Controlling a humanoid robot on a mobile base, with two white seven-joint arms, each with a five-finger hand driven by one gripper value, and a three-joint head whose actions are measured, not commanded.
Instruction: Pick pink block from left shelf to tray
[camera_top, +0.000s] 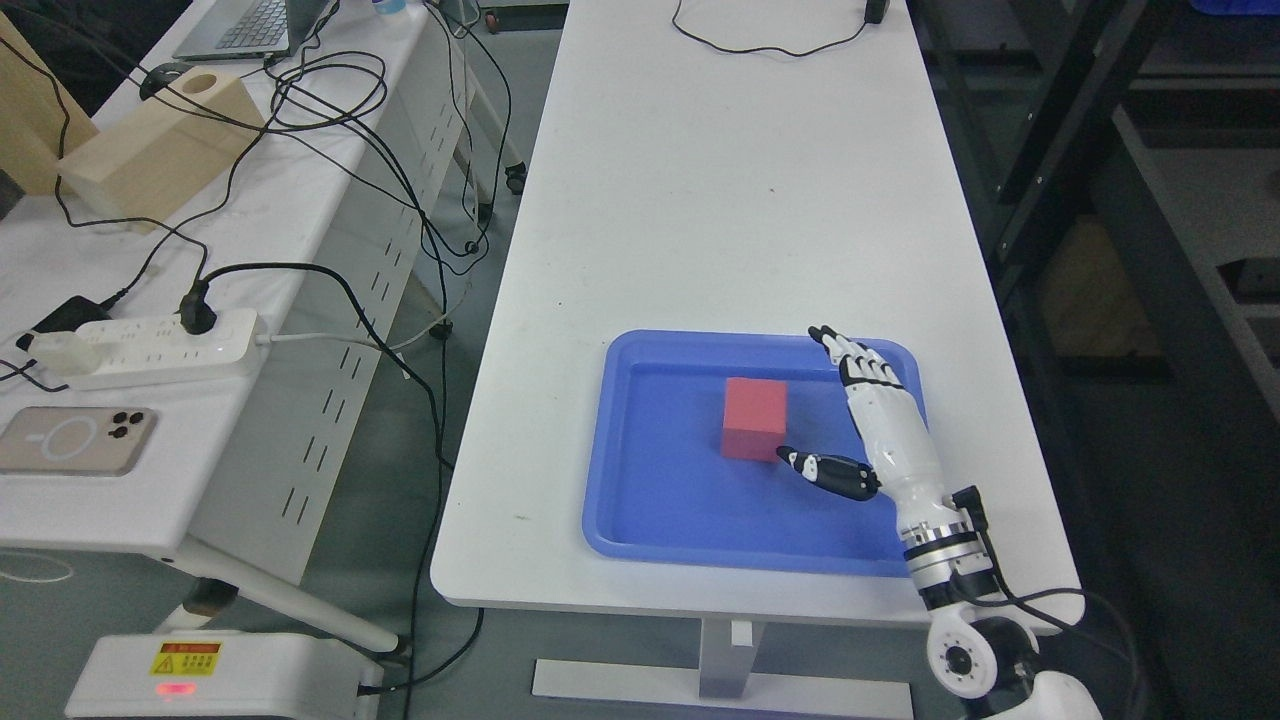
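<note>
The right hand (868, 415) is reaching in from the lower right corner over the right part of the tray (640, 510), with its fingers (850, 358) stretched out straight toward the far rim and its thumb (825, 470) sticking out to the left, so the hand is spread apart and gripping nothing. The thumb tip is pointing at the near right corner of the pink block (754, 418) and appears to be just beside it or barely touching it; the view is not showing which. The block is sitting upright on the floor of the blue tray, about at the tray's middle and free of the fingers. The tray is lying flat on the near end of the white table (720, 180), close to its front edge, and the arm's silver wrist is crossing the tray's near right corner. At the table's far end a black cable (760, 45) is looping across the top. On a second table to the left a white power strip (150, 348) is lying with a black plug in it, a phone (75, 440) is resting face down in front of it, a wooden block (160, 145) with a round hole is standing farther back among tangled black cables, and a laptop (255, 25) is showing at the top edge.
</note>
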